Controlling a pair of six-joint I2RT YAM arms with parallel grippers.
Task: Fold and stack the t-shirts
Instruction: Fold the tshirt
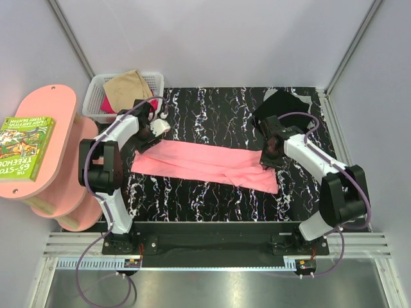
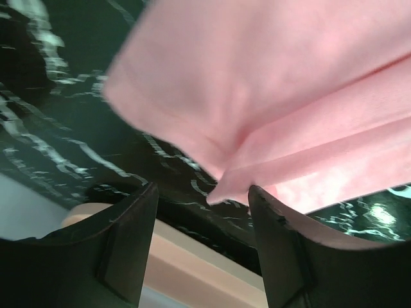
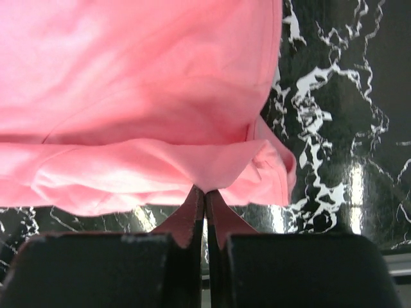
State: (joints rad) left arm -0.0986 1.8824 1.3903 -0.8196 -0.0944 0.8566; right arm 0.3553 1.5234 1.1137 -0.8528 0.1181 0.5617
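Right gripper [image 3: 204, 192] pinches the right edge of the salmon pink t-shirt [image 1: 205, 163], while the left gripper [image 2: 202, 191] hangs open at its left corner. It lies half-folded, a long strip on the marble mat [image 1: 212, 115]. The black t-shirt [image 1: 282, 102], and the tan t-shirt [image 1: 128, 83] in the basket [image 1: 92, 106], look untouched, and the black one lies on top of a grey one.

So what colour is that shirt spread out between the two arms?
The shirt is plain salmon pink, no print; the top external view shows it best.

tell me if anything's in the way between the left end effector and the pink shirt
Nothing visible is. In the left wrist view the open left end effector has a corner of the pink shirt right ahead of the gap between its fingers, with only the black marbled tabletop around that corner.
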